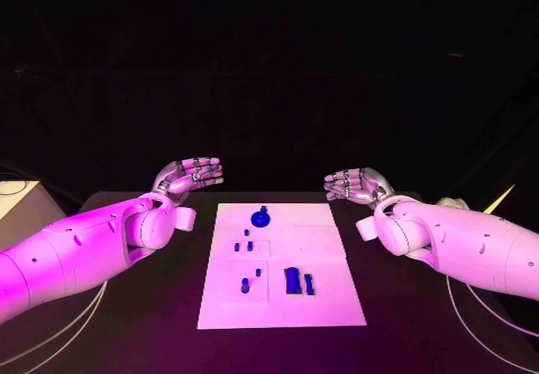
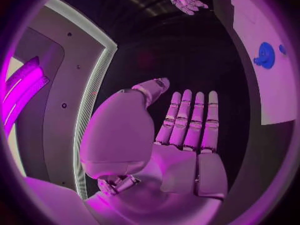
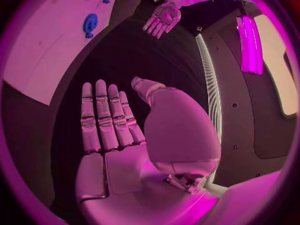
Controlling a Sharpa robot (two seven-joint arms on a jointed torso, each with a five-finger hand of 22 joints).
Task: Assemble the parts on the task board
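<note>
Task board carries your blue parts; left hand and right hand hover beside it, fingers extended, holding nothing.

One white task board lies on the one black table, carrying eight blue parts (the smallest hard to separate), with two hands above.

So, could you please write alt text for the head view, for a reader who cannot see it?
A white task board lies mid-table with small blue parts on it, untouched. The left hand and right hand hover open, palms facing each other, on either side of the board's far end.
</note>
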